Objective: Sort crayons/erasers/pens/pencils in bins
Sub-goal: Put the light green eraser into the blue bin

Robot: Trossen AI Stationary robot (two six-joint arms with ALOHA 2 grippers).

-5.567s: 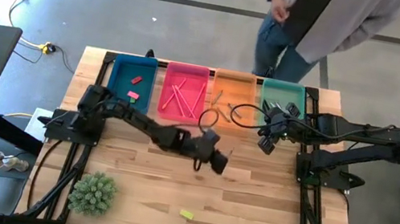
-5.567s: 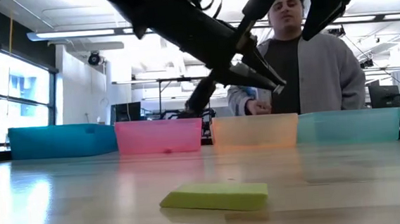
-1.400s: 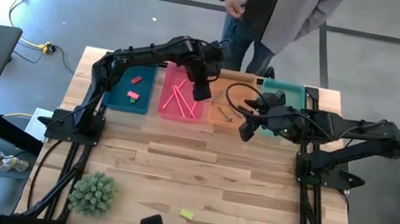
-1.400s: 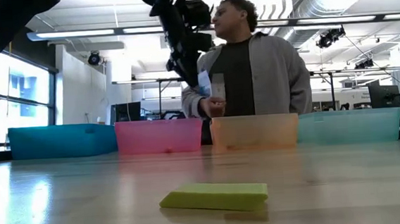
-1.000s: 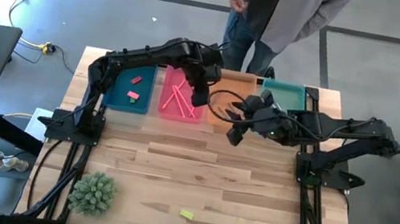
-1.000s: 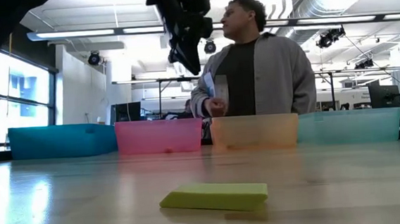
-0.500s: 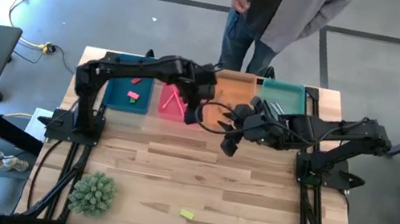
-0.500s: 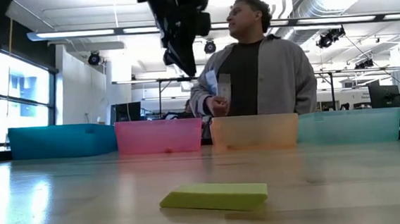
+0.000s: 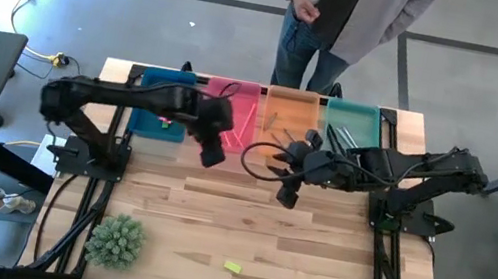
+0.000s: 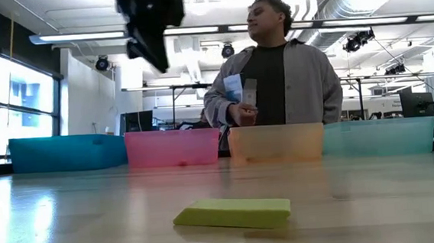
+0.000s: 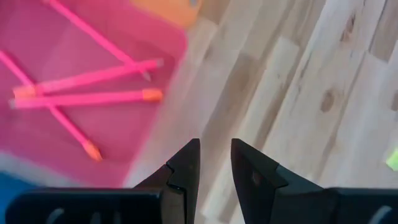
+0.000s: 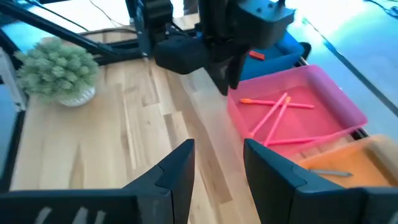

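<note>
Four bins stand in a row at the table's far edge: blue (image 9: 157, 94), pink (image 9: 241, 98), orange (image 9: 289, 111) and teal (image 9: 353, 122). Long pink sticks (image 11: 81, 93) lie in the pink bin. A yellow-green eraser (image 9: 232, 267) lies flat on the table near the front edge, and shows in the low view (image 10: 235, 212). My left gripper (image 9: 214, 151) hangs open and empty above the table, just on the near side of the pink bin. My right gripper (image 9: 286, 195) is open and empty above the table's middle, on the near side of the orange bin.
A potted green plant (image 9: 116, 239) stands at the near left. A person (image 9: 351, 15) stands behind the far edge, holding a small object. A red eraser (image 12: 257, 55) lies in the blue bin. Bare wood lies between the bins and the eraser.
My left gripper has left the space above the pink bin and gone toward the table's left and near edges. My right gripper has gone a little toward the near edge. The yellow-green eraser has stayed where it was.
</note>
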